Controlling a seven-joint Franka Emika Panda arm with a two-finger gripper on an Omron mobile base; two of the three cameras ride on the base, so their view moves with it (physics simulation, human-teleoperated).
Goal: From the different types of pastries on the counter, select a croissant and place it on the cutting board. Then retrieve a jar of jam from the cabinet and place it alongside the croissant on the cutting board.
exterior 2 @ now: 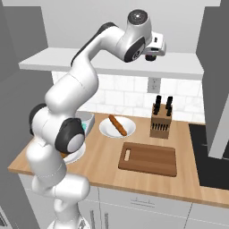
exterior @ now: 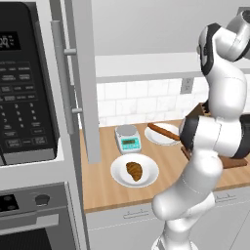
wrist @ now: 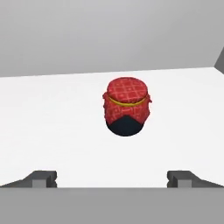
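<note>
Croissant (exterior: 134,171) on plate; cutting board (exterior 2: 148,159) bare.

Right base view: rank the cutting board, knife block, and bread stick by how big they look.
1. Cutting board, largest.
2. Knife block.
3. Bread stick, smallest.
The board lies nearest the camera, which exaggerates its lead a little; block is clearly bigger than stick.

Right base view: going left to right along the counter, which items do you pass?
White plate carrying the baguette stick → cutting board → knife block; board and block overlap in span, the board starting further left.
</note>
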